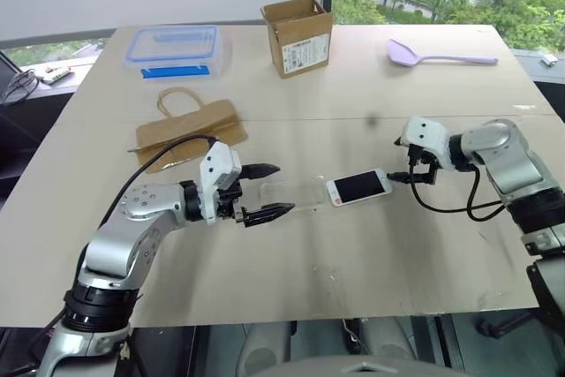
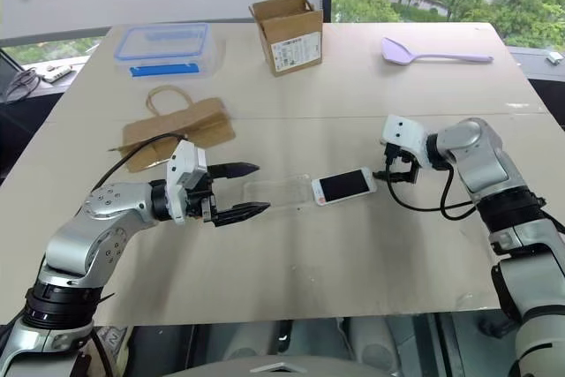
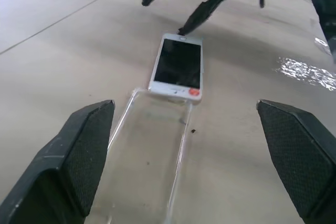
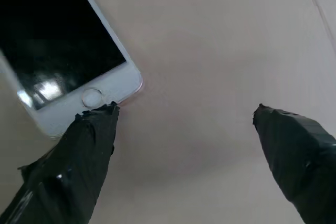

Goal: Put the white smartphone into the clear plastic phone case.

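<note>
White bezel and black screen identify the white smartphone (image 1: 358,187), which lies flat and face up on the beige table (image 1: 353,253), near the middle, between my two grippers. Its home-button end points toward my right side. Its other end touches or just overlaps the open end of the clear plastic phone case (image 1: 296,196); in my left wrist view the phone's near corner, which bears a small red mark, sits over the case's rim.

The case lies flat on the table, hollow side up, stretching from the phone toward my left gripper (image 1: 265,192). That gripper's two black fingers are spread wide, one on either side of the case's near end, and grasp nothing. I cannot tell whether they touch the case.

My right gripper (image 1: 415,174) is likewise spread wide and grasps nothing. It points down at the table just beside the phone's home-button end. In my right wrist view one fingertip (image 4: 97,124) sits at the phone's end edge beside the home button; actual contact cannot be confirmed.

Elsewhere on the table, well apart from the work: a brown paper bag (image 1: 190,134), a clear storage box with a blue-rimmed lid (image 1: 172,49), an open cardboard box (image 1: 297,35) and a lilac spoon (image 1: 437,56).
</note>
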Controlling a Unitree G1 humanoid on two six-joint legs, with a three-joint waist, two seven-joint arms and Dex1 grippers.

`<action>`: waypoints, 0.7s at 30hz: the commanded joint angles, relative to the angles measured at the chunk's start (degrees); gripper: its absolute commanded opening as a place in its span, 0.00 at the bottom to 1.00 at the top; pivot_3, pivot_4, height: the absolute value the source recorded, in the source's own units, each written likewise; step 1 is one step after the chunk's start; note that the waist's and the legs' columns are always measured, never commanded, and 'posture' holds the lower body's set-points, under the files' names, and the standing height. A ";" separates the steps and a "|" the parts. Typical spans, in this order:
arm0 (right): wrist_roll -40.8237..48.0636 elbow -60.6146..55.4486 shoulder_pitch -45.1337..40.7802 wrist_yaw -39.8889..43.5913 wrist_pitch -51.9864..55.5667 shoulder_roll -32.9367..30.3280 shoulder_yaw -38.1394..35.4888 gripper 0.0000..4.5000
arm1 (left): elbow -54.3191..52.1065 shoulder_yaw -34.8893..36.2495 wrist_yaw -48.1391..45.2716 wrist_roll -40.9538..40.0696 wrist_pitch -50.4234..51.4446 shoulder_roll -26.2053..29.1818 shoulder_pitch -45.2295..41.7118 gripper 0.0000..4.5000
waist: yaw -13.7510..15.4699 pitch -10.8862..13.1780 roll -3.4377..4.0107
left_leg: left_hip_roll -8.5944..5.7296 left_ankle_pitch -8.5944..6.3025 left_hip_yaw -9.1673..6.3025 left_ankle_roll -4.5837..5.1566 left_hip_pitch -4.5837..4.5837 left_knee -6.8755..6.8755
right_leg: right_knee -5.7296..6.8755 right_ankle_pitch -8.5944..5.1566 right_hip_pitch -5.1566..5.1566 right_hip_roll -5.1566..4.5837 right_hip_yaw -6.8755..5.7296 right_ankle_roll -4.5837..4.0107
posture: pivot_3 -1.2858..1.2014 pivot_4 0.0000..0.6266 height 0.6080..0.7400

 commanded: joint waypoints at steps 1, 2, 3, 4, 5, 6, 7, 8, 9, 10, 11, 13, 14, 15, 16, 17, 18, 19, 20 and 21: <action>11.44 -10.98 2.62 4.84 5.69 -1.92 -8.76 1.00 | 0.08 0.90 -1.66 -0.87 -0.79 0.74 -0.66 0.99 | 0.13 0.02 0.03 | 0.01 0.00 -0.01 0.00 0.00 0.00 | 0.01 0.00 0.00 0.00 -0.01 0.00 | 0.52 0.24 1.00; 13.17 -12.57 3.46 5.41 6.71 -1.85 -9.54 1.00 | 0.36 0.98 -2.23 -1.06 -0.80 0.89 -0.74 0.99 | 0.18 0.02 0.03 | 0.01 0.00 -0.03 0.00 0.01 0.00 | 0.02 0.00 0.01 0.00 -0.02 0.00 | 0.52 0.24 1.00; 13.77 -13.39 4.04 5.77 7.04 -1.65 -9.22 1.00 | 0.74 1.04 -2.89 -1.10 -1.01 1.05 -0.82 0.99 | 0.16 0.02 0.03 | 0.02 0.00 -0.04 0.00 0.01 0.01 | 0.01 0.00 0.01 0.01 -0.03 0.00 | 0.52 0.24 1.00; 13.94 -13.99 4.51 6.22 7.21 -1.56 -8.46 1.00 | 1.10 1.08 -3.58 -1.16 -1.13 1.25 -0.90 0.99 | 0.13 0.02 0.03 | 0.02 0.00 -0.03 0.00 0.02 0.01 | 0.01 0.00 0.01 0.01 -0.02 0.00 | 0.52 0.24 1.00; 13.33 -13.80 4.65 6.12 6.24 -0.96 -7.38 1.00 | 1.45 1.16 -4.29 -1.20 -1.37 1.38 -1.00 0.99 | 0.12 0.01 0.02 | 0.02 0.00 -0.02 0.00 0.03 0.01 | 0.01 0.00 0.01 0.02 -0.02 0.00 | 0.52 0.24 1.00; 12.65 -13.27 4.50 5.77 5.39 -0.19 -6.37 1.00 | 1.72 1.30 -4.81 -1.21 -1.55 1.46 -1.06 0.99 | 0.09 0.01 0.02 | 0.02 0.00 -0.01 0.00 0.04 0.02 | 0.01 -0.01 0.02 0.03 -0.02 0.01 | 0.52 0.24 1.00; 12.05 -12.57 4.18 5.95 4.65 0.42 -5.33 1.00 | 1.89 1.46 -5.15 -1.22 -1.67 1.49 -1.08 0.99 | 0.07 0.01 0.03 | 0.03 0.00 0.00 0.00 0.04 0.02 | 0.02 -0.01 0.01 0.03 -0.02 0.01 | 0.52 0.24 1.00; 11.19 -11.49 3.75 6.36 3.08 0.91 -4.15 1.00 | 2.00 1.60 -5.35 -1.10 -1.97 1.50 -1.06 0.99 | 0.04 0.01 0.03 | 0.03 0.00 0.02 0.00 0.05 0.02 | 0.02 -0.01 0.01 0.03 -0.02 0.01 | 0.52 0.24 1.00; 9.86 -9.94 3.13 6.47 1.04 1.52 -2.85 1.00 | 1.95 1.86 -5.65 -0.98 -2.49 1.57 -0.76 0.99 | 0.06 0.02 0.03 | 0.04 0.00 0.03 0.00 0.05 0.03 | 0.03 -0.01 0.01 0.04 -0.01 0.01 | 0.52 0.24 1.00; 8.61 -8.34 2.48 6.58 -0.69 1.99 -1.58 1.00 | 1.84 2.17 -6.25 -1.31 -2.83 1.60 -0.35 0.99 | 0.12 0.02 0.03 | 0.04 0.00 0.02 0.00 0.04 0.04 | 0.03 -0.01 0.01 0.04 -0.02 0.00 | 0.52 0.24 1.00; 7.36 -6.40 1.77 6.82 -2.87 2.59 -0.40 1.00 | 1.61 2.35 -6.50 -1.17 -3.20 1.86 0.16 0.99 | 0.14 0.02 0.03 | 0.04 0.00 0.04 0.00 0.04 0.04 | 0.03 -0.01 0.01 0.03 -0.02 0.00 | 0.52 0.24 1.00; 5.98 -3.07 0.62 7.27 -5.72 3.82 1.06 1.00 | 0.83 2.90 -6.52 -1.40 -3.14 2.16 1.21 0.99 | 0.10 0.02 0.03 | 0.03 0.00 0.09 0.00 0.04 0.05 | 0.02 0.00 0.00 0.02 0.02 0.00 | 0.52 0.24 1.00; 5.54 -1.72 0.23 7.72 -6.84 4.27 1.60 1.00 | 0.38 3.21 -6.39 -1.49 -3.14 2.30 1.75 0.99 | 0.10 0.02 0.03 | 0.04 0.00 0.11 0.00 0.04 0.05 | 0.01 0.00 0.00 0.02 0.04 0.01 | 0.52 0.24 1.00; 5.00 -0.43 -0.10 8.06 -7.92 4.60 2.06 1.00 | 0.05 3.48 -6.40 -1.66 -3.16 2.38 2.19 0.99 | 0.12 0.02 0.03 | 0.04 0.00 0.12 0.00 0.04 0.05 | 0.01 0.00 0.00 0.01 0.05 0.01 | 0.52 0.24 1.00; 4.59 0.53 -0.35 8.35 -8.78 4.83 2.33 1.00 | -0.14 3.63 -6.41 -1.75 -3.22 2.45 2.47 0.99 | 0.14 0.02 0.03 | 0.04 0.00 0.11 0.00 0.04 0.05 | 0.01 0.00 0.00 0.01 0.05 0.01 | 0.52 0.24 1.00; 3.77 1.98 -0.62 8.60 -10.08 4.97 2.90 1.00 | -0.48 3.88 -6.27 -1.84 -3.17 2.58 2.93 0.99 | 0.17 0.02 0.03 | 0.04 0.00 0.11 0.00 0.03 0.05 | 0.01 0.00 -0.01 0.01 0.05 0.01 | 0.52 0.24 1.00; 3.14 3.26 -0.86 8.88 -11.09 5.11 3.35 1.00 | -0.84 4.14 -6.13 -1.93 -3.11 2.69 3.38 0.99 | 0.20 0.02 0.03 | 0.04 0.00 0.09 0.00 0.03 0.05 | 0.01 0.00 -0.01 0.02 0.04 0.00 | 0.52 0.24 1.00; 2.61 4.42 -1.11 9.14 -12.01 5.30 3.69 1.00 | -1.28 4.44 -6.07 -2.09 -3.01 2.82 3.89 0.99 | 0.27 0.02 0.03 | 0.04 0.00 0.09 0.00 0.03 0.05 | 0.01 0.00 -0.01 0.02 0.04 0.00 | 0.52 0.24 1.00; 2.10 5.62 -1.41 9.56 -12.64 5.50 4.12 1.00 | -1.79 4.73 -6.00 -2.31 -2.87 3.00 4.43 0.99 | 0.28 0.02 0.03 | 0.04 0.00 0.09 0.00 0.03 0.05 | 0.01 0.00 -0.01 0.01 0.04 0.00 | 0.52 0.24 1.00; 1.72 6.72 -1.66 10.20 -13.25 5.68 4.53 1.00 | -2.27 4.98 -5.87 -2.51 -2.70 3.17 4.94 0.99 | 0.25 0.02 0.03 | 0.04 0.00 0.10 0.00 0.03 0.05 | 0.00 0.00 0.00 0.00 0.04 0.00 | 0.52 0.24 1.00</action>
